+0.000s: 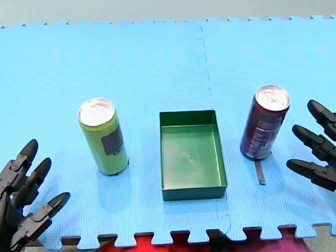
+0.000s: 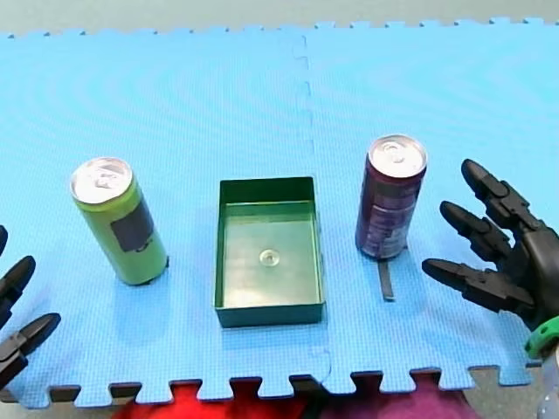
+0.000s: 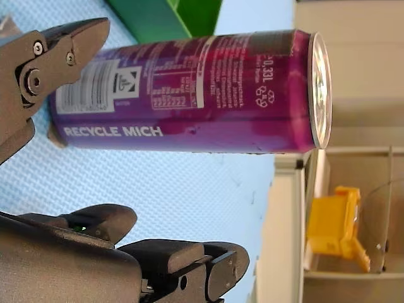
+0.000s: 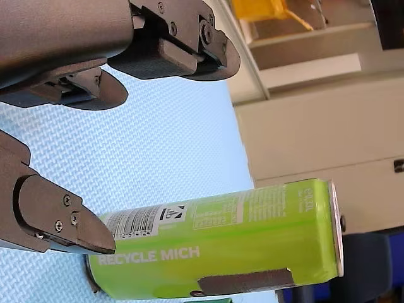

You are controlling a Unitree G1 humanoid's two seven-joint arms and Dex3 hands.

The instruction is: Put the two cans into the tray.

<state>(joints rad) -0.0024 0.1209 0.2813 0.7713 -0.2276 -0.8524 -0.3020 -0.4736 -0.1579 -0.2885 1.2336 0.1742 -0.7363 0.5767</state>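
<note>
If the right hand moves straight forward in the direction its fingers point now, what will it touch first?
Most likely the purple can, which stands upright on the mat just ahead of the right hand; the gap between looks free, though depth is uncertain.

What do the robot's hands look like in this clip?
Both are dark grey to black with three segmented, round-tipped fingers. The left hand is at the mat's near left corner, the right hand beside the purple can. Small screws show at finger joints; a green band sits at the right wrist.
</note>
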